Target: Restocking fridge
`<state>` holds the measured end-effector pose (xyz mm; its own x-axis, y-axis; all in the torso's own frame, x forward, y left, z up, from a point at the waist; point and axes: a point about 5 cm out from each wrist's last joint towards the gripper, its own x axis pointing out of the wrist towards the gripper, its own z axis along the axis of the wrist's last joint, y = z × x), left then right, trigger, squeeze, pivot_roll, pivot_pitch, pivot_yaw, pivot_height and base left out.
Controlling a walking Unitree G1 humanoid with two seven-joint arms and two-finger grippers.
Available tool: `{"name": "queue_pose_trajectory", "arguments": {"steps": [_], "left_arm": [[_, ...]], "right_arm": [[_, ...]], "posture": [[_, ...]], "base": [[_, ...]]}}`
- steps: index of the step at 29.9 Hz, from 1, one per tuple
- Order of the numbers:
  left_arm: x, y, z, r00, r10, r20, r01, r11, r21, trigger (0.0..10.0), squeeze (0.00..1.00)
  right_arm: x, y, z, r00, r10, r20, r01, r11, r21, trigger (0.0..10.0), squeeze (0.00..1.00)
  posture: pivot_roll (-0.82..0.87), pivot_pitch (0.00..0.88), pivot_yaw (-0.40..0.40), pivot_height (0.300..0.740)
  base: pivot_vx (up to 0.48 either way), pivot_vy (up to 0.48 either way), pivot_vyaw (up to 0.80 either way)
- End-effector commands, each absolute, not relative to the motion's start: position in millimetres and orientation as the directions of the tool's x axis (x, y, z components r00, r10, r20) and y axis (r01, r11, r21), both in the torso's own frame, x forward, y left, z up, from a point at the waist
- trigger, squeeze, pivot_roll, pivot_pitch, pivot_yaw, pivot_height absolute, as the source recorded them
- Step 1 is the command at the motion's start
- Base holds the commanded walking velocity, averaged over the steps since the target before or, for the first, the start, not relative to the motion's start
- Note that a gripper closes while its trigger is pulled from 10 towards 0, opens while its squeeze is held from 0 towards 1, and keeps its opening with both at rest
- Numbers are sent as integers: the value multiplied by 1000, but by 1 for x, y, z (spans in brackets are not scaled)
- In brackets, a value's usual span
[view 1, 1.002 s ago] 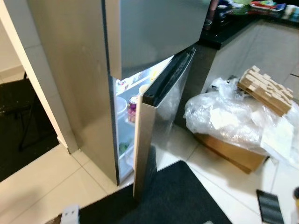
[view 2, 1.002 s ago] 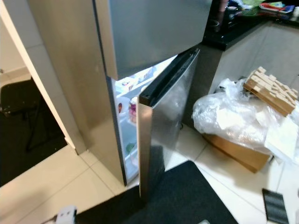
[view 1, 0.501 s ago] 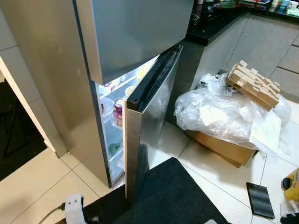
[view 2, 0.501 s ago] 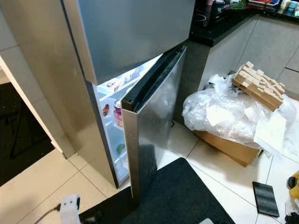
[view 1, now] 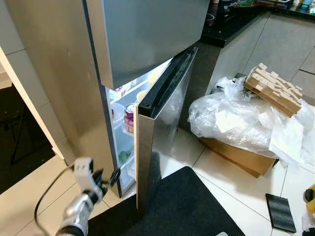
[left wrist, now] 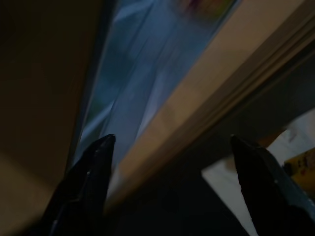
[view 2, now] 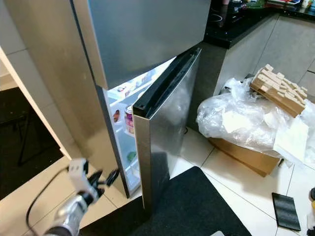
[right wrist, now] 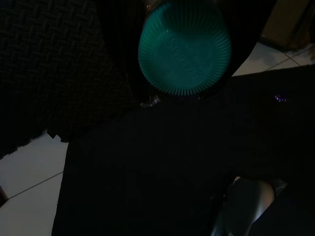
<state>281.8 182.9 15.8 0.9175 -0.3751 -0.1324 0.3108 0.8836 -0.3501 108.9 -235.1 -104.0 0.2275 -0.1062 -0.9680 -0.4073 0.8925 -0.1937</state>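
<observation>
Home kitchen: fridge [view 1: 147, 44], dark countertop [view 1: 236, 22], tiled floor [view 1: 231, 182].

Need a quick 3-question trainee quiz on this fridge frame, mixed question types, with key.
1. True or false: the fridge's lower door is fully shut.
2. What rests on top of the heap of plastic bags to the right of the fridge?
A. a wooden slatted piece
B. a kettle
C. a folded towel
3. Short answer: the left gripper is low down by the lit gap of the fridge. Are its fingers open or shut?

Key
1. False. The door stands ajar, and the lit shelves show through the gap.
2. A
3. Open. In the left wrist view the two fingers stand wide apart with nothing between them.
</observation>
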Motion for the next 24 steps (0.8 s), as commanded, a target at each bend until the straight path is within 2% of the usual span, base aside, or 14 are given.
{"name": "queue_pose_trajectory", "arguments": {"steps": [1,8,13,14,19,24], "left_arm": [[286,173,21,910,-403,-96,354,877,-325,157,0],[310,148,49,901,-434,13,417,858,-300,0,0],[316,135,57,891,-453,38,443,846,-296,0,0],[319,129,59,895,-444,42,436,850,-296,10000,0],[326,116,65,918,-393,41,387,874,-293,10000,0],[330,98,70,908,-417,43,410,860,-304,10000,0]], "right_arm": [[104,-239,-104,221,-120,-968,-392,898,-201,10000,0],[101,-239,-105,217,-121,-969,-388,900,-199,10000,0],[100,-240,-105,217,-124,-968,-385,901,-202,10000,0],[100,-241,-105,217,-126,-968,-383,901,-203,10000,0],[98,-242,-105,214,-130,-968,-380,902,-205,10000,0],[95,-243,-106,211,-133,-968,-376,903,-206,10000,0]], "posture": [[-50,0,-22,740],[-52,0,-23,740],[-56,0,-23,740],[-57,0,-21,740],[-64,0,-21,740],[-70,0,-20,740]], "base": [[0,0,0],[0,0,0],[0,0,0],[0,0,0],[0,0,0],[0,0,0]]}}
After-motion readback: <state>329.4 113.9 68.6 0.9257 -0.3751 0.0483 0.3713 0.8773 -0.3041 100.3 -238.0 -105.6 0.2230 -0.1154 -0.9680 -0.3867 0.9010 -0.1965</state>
